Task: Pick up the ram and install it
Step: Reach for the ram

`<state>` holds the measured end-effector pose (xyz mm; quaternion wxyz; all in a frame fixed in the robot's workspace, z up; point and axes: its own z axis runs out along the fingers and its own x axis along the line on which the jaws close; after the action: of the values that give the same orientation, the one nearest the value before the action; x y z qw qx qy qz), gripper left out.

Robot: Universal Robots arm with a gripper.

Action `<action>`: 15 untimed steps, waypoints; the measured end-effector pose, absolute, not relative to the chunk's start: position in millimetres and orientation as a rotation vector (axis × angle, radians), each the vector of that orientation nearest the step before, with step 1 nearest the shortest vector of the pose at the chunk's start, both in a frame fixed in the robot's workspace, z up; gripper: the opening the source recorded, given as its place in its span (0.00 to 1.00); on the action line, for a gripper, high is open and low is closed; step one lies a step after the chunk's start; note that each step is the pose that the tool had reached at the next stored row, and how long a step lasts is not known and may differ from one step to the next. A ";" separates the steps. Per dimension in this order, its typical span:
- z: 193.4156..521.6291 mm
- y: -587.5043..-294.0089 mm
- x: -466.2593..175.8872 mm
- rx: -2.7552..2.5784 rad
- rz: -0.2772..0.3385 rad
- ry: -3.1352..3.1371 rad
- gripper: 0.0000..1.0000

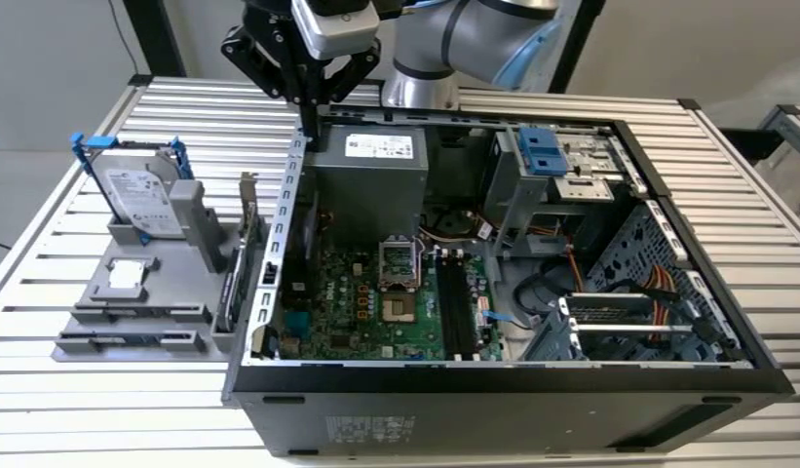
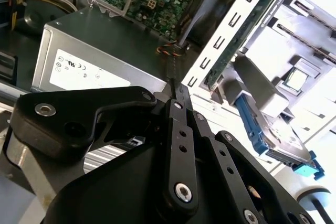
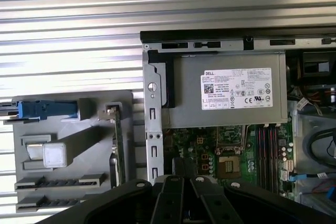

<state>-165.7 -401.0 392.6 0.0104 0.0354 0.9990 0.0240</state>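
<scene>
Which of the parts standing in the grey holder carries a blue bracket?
The silver hard drive, propped upright at one end of the grey holder. The expansion card beside it has a bare metal bracket, with no blue on it.

Open-sided black metal computer case (image 1: pixel 504 400) lay on a slatted metal desk (image 1: pixel 61 409). Inside, a grey box-shaped power supply (image 1: pixel 367 166) occupied the far corner toward the exterior view's left. A green motherboard (image 1: pixel 354 312) lay on the case floor in front of it, with long black memory slots (image 1: pixel 454 312) on the board's side toward the exterior view's right. Just beside the case, on the exterior view's left, a grey plastic parts holder (image 1: pixel 159 292) rested on the desk. It carried a silver hard drive in a blue bracket (image 1: pixel 137 200) upright at its far end. A green expansion card with a metal bracket (image 2: pixel 241 39) stood along the holder's edge nearest the case. The black robot gripper (image 1: pixel 306 122) hung above the case wall beside the power supply.
</scene>
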 end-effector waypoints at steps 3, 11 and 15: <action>392.6 -401.0 -165.9 0.110 0.075 3.118 0.00; 392.6 -401.0 -170.3 0.111 0.075 3.118 0.00; 392.6 -401.0 -173.3 0.111 0.075 3.118 0.00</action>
<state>-173.3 -401.0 392.6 0.0103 0.0354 0.9990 0.0240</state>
